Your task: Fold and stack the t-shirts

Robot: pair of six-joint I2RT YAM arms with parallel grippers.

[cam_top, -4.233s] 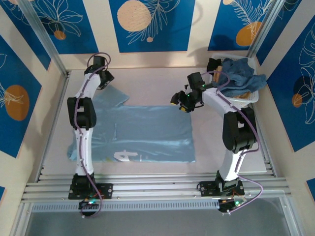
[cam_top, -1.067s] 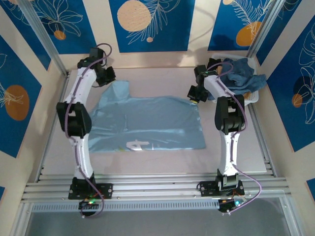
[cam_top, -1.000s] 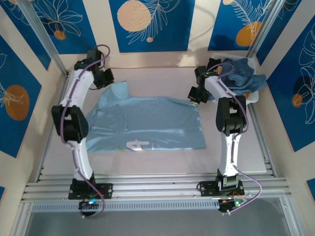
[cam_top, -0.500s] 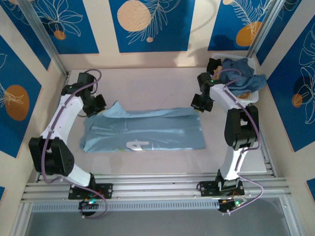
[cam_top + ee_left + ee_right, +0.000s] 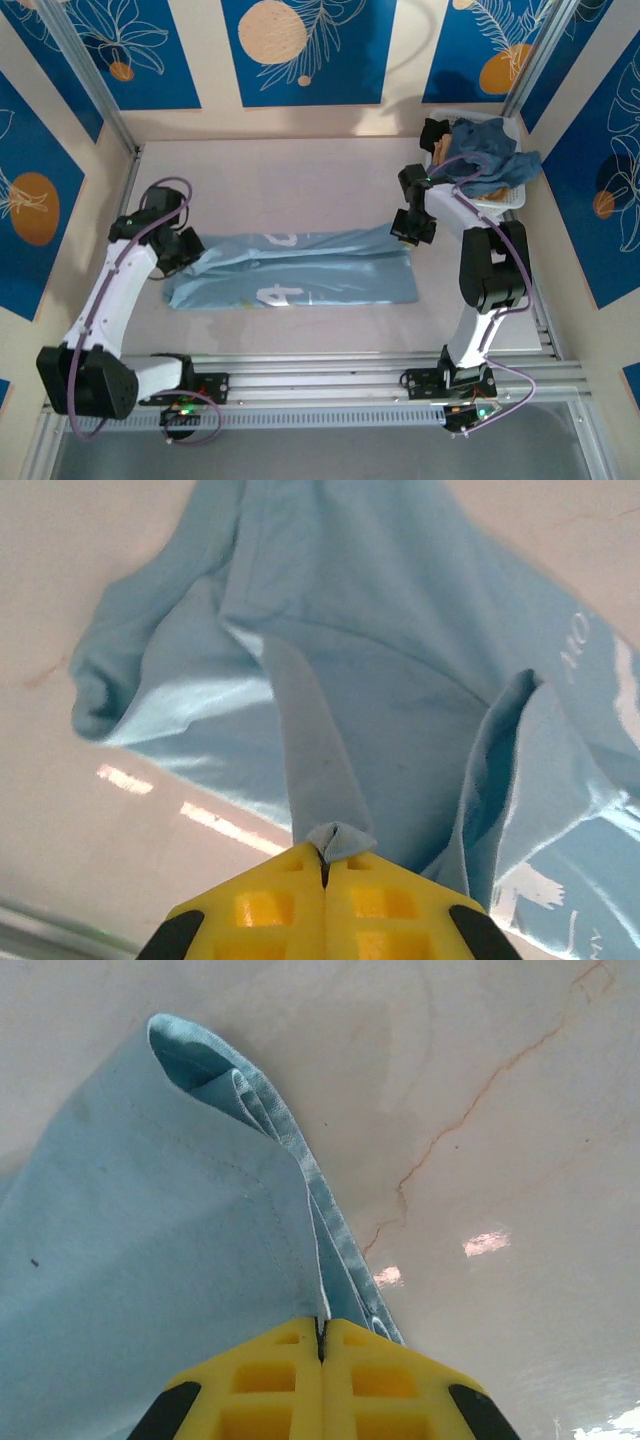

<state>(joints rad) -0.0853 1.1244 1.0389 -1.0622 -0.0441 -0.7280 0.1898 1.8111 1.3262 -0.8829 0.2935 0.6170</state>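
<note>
Spanning the table [image 5: 300, 180] from side to side, the pale shirt [image 5: 320, 280] lies with its long axis running left to right between the two grippers. The left gripper [image 5: 183, 252] is pinched tight on a pleat of cloth at the shirt's left end. The right gripper [image 5: 410, 228] is clamped on the layered hem at the right end. The held edge is doubled over the body, and the near edge lies toward the arm bases from each gripper. I judge the fold needs both to travel that way together, as neither is nearer. The dark shirt [image 5: 490, 150] sits heaped in the basket [image 5: 512, 200], far right.
</note>
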